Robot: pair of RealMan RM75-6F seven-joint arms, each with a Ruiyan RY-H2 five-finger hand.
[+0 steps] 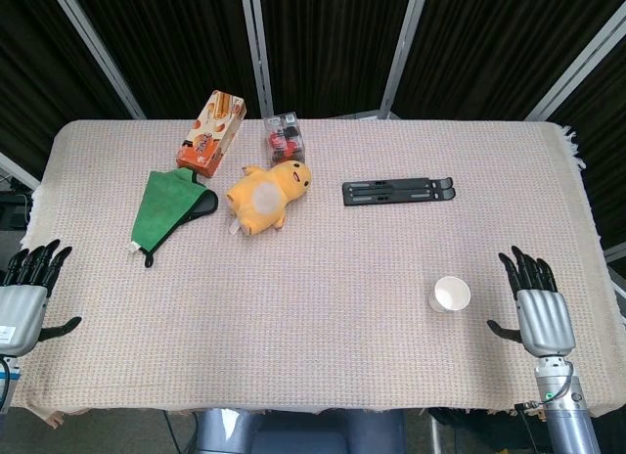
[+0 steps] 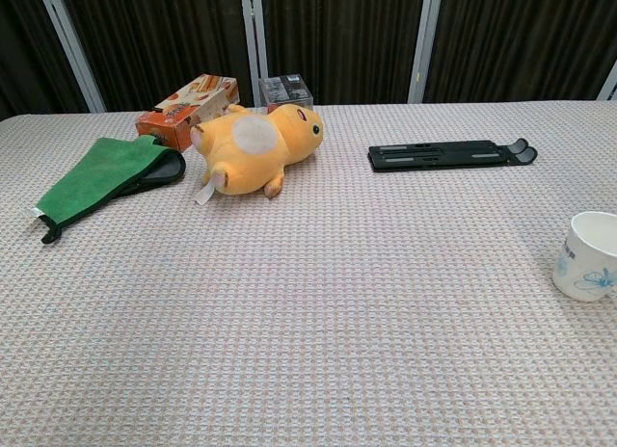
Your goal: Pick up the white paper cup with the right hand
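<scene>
The white paper cup (image 1: pixel 450 295) stands upright on the table at the front right; in the chest view the cup (image 2: pixel 588 255) shows a blue flower print at the right edge. My right hand (image 1: pixel 536 302) hovers just right of the cup, fingers spread, empty, with a small gap between thumb and cup. At the table's front left corner my left hand (image 1: pixel 26 295) hovers with fingers spread, holding nothing. Neither hand shows in the chest view.
At the back left lie a green cloth (image 1: pixel 171 205), a yellow plush toy (image 1: pixel 267 194), an orange snack box (image 1: pixel 209 132) and a small clear box (image 1: pixel 284 137). A black folding stand (image 1: pixel 399 192) lies behind the cup. A woven cloth (image 1: pixel 323 346) covers the table.
</scene>
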